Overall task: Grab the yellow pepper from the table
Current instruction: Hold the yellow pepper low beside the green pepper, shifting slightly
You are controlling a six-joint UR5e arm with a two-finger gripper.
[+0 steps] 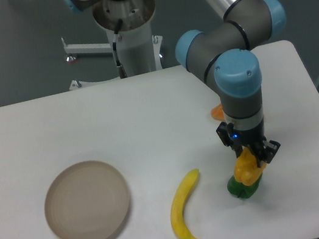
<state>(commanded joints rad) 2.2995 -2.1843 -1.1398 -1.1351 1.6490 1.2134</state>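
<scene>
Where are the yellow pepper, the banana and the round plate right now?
yellow pepper (pixel 246 168), fixed camera, its lumpy body below the jaws.
banana (pixel 183 209), fixed camera, middle of its curve.
round plate (pixel 59 227), fixed camera, its left rim.

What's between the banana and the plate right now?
Nothing: only bare white table lies between the banana and the plate, as the fixed camera shows.

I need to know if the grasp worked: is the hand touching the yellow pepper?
Touching. The fixed camera view shows the hand shut on the small lumpy yellow-orange pepper, its dark fingers pressed against the pepper's sides.
</scene>
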